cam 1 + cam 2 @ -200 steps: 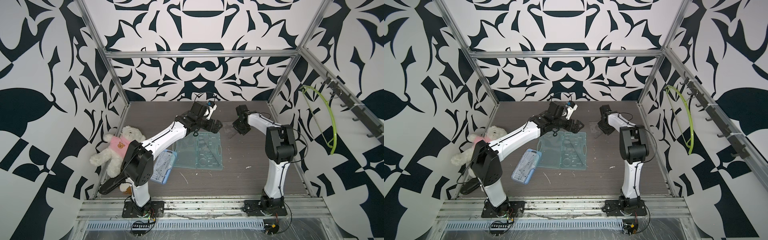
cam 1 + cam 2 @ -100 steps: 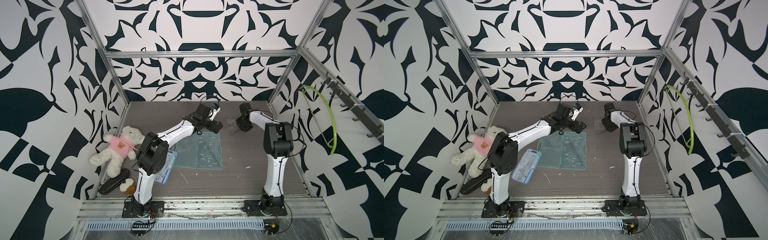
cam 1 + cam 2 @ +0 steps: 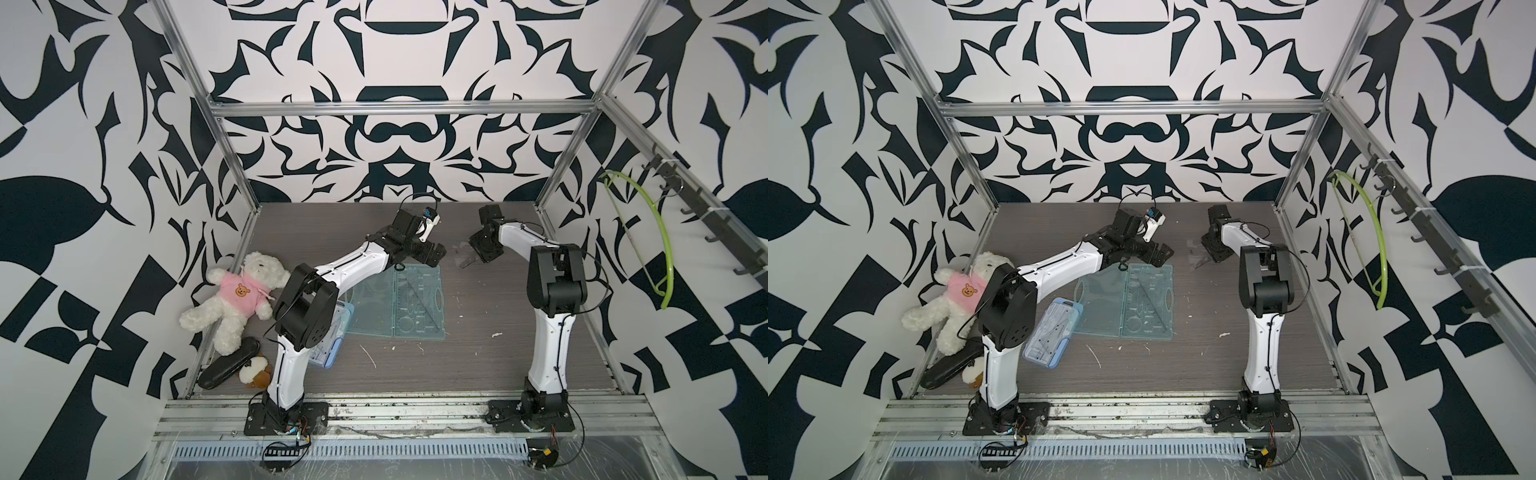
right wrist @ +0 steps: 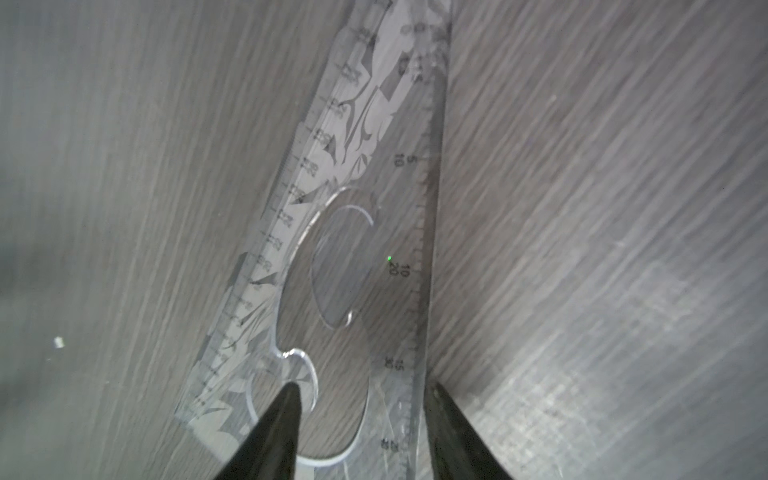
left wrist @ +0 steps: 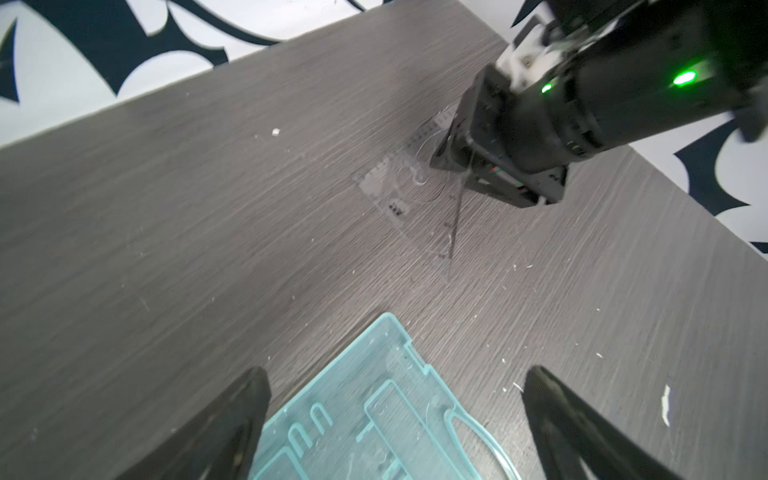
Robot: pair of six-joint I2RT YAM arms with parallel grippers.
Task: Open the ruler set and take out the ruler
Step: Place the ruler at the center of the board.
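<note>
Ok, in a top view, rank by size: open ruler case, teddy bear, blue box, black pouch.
Largest first:
open ruler case and teddy bear, too close to rank
blue box
black pouch, partly hidden

1. Here's the clear ruler [image 4: 365, 174], a triangle with numbers printed down both long edges, grey wood-grain table [image 4: 582, 208] showing through it
2. A curvy cut-out [image 4: 345, 270] sits in its middle, a tiny green glint [image 4: 389, 258] just beside
3. The right gripper [image 4: 360, 399] has its dark fingertips [image 4: 280, 432] parted at the ruler's near end, one over the cut-out, one at the edge
4. White speck [image 4: 58, 341] on the table, well apart
</note>
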